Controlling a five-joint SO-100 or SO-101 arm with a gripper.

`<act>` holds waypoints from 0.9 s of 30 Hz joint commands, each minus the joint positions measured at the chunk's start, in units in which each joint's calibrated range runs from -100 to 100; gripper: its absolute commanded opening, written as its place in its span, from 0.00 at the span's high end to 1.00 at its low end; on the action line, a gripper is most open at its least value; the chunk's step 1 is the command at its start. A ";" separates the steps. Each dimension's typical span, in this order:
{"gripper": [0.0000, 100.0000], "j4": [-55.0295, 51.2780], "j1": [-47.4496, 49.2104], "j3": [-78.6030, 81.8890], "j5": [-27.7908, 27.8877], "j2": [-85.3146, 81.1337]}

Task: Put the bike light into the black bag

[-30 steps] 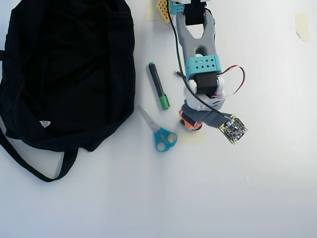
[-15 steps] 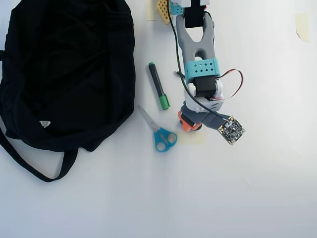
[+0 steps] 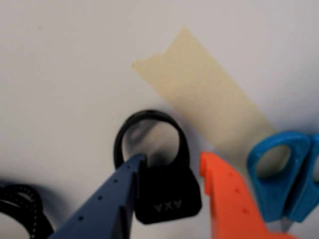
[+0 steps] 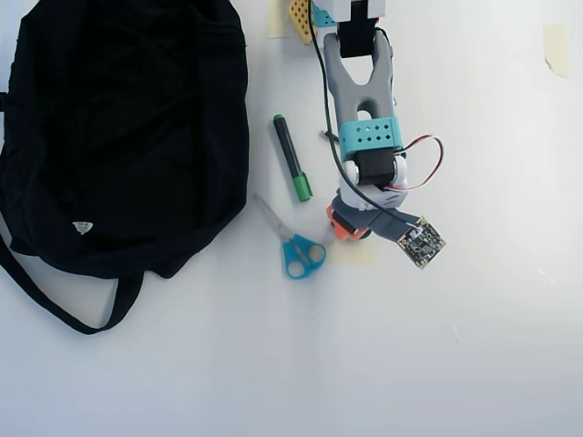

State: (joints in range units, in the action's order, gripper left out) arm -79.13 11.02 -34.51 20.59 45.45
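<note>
The bike light (image 3: 162, 194) sits at lower centre of the wrist view, on the white worktop (image 3: 65, 64), its round strap loop pointing up the frame and its body marked AXA. The claw (image 3: 172, 186) straddles it, jaws apart: the blue-grey finger (image 3: 107, 204) touches the light's left side, while the orange finger (image 3: 232, 204) stands just beside its right side with a sliver of gap, so no grip is made yet. A strip of tan tape (image 3: 204, 99) lies on the worktop above, blue scissors (image 3: 281, 174) at the right edge. In the overhead view the claw (image 4: 349, 228) is at centre frame and hides the light beneath the arm; the scissors (image 4: 296, 248) and a green marker (image 4: 291, 170) lie to its left. The black bag (image 4: 123, 127) fills the upper left, well apart from the claw. Assessment: early stage; closing, lifting, carrying across and release into the bag all remain.
</note>
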 commanded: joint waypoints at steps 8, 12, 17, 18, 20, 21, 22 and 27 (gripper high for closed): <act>0.86 0.58 -0.92 -2.06 0.39 2.10; 0.86 2.13 -0.92 -2.06 0.39 3.09; 0.86 2.22 -0.92 -2.06 0.39 3.09; 0.86 2.22 -0.92 -2.06 0.39 3.09; 0.86 2.22 -0.92 -2.06 0.39 3.09; 0.87 2.22 -0.92 -2.06 0.39 3.09; 0.89 2.22 -1.00 -2.06 0.39 3.09; 0.97 2.22 -1.15 -2.06 0.34 3.01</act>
State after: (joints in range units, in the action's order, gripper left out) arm -76.99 10.14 -35.22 20.59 48.86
